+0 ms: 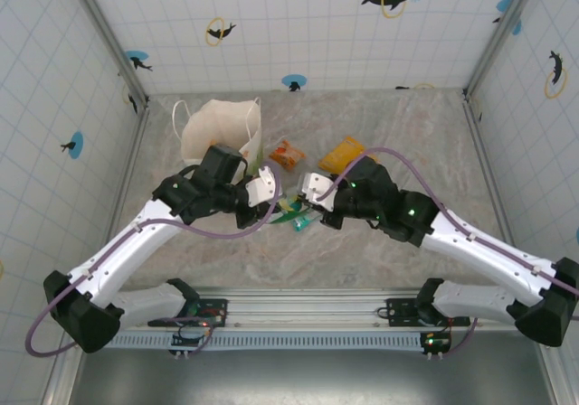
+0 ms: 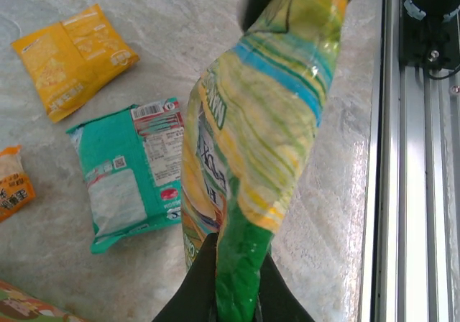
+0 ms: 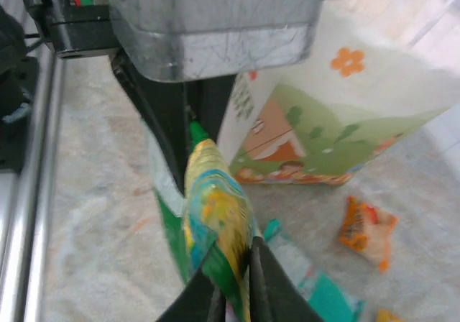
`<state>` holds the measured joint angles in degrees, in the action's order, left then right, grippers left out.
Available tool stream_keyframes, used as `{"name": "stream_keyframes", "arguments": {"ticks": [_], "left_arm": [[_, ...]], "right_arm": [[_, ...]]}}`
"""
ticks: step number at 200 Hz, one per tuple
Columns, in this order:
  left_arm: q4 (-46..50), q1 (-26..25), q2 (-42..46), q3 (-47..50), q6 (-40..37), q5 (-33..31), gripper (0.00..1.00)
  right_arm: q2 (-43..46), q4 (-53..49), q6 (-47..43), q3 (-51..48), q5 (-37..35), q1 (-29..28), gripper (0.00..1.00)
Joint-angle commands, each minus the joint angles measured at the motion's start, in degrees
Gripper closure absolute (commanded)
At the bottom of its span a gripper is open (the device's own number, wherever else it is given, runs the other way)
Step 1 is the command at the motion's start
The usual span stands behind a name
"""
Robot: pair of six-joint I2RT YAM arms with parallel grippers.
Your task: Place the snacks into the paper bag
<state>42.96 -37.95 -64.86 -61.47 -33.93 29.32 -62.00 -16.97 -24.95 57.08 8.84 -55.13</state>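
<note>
Yellow-green snack packet is held above the worktop, mid-front between both arms, with the white paper bag just behind to the left. Left end effector is clamped tight on its green end. Right end effector sits narrow around the other end, grip unclear; teal packet lies flat beneath.

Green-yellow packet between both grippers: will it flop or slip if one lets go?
Probably floppy: the green-yellow packet twists and creases between the left gripper and right gripper. Its glossy film may slip. Looks puffy, so likely light.
</note>
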Motion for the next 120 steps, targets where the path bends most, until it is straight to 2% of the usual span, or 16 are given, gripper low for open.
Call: {"name": "stream_keyframes", "arguments": {"ticks": [1,25,54,81,120], "left_arm": [[-3.6,0.0,1.9,1.3,3.9,2.4,1.00],[-9.8,0.0,3.5,2.3,8.3,1.8,1.00],[-15.8,0.0,2.6,-1.7,15.0,1.1,1.00],[-20.5,0.0,0.2,-7.3,20.0,-2.1,1.00],[-29.3,1.3,-3.7,-15.6,25.1,-7.3,1.00]], "right_arm": [[5.2,9.9,3.5,-3.9,-4.2,0.1,0.68],[11.6,20.1,8.4,-11.3,-8.1,1.1,0.55],[19.3,31.2,15.1,-19.7,-10.5,4.0,0.53],[22.7,31.8,18.3,-23.1,-12.8,5.0,0.54],[22.9,31.7,20.7,-25.3,-13.2,5.1,0.54]]}}
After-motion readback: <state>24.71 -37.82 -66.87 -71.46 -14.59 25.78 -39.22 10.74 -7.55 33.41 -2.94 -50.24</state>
